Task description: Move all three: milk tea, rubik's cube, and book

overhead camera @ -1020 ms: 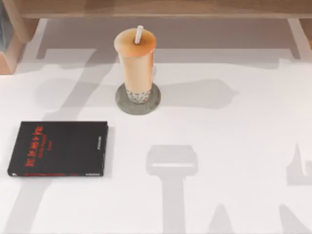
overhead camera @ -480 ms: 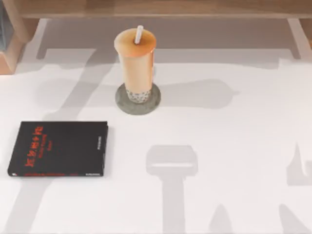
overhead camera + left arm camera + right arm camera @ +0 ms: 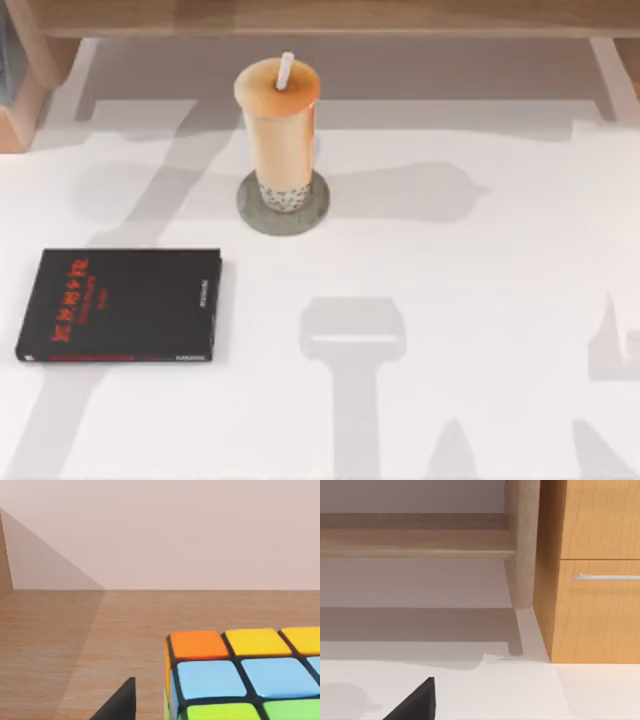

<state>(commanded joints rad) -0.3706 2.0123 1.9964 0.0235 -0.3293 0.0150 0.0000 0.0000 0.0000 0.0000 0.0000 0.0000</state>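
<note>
The milk tea (image 3: 279,130), a tall orange-tan cup with a white straw, stands upright on a round grey coaster (image 3: 283,205) at the table's back middle. In the left wrist view the rubik's cube (image 3: 240,672) rests on a wooden surface, its orange, yellow and light-blue tiles facing up. A dark tip of my left gripper (image 3: 117,705) sits close beside the cube, with a small gap between them. A dark tip of my right gripper (image 3: 412,702) hangs over the white tabletop, with nothing near it. The book is out of both wrist views.
A thin black book with red lettering (image 3: 120,305) lies flat at the table's left. A wooden shelf (image 3: 320,18) runs along the back edge. The right wrist view faces a wooden cabinet (image 3: 592,570) with a drawer handle and a shelf leg (image 3: 522,545).
</note>
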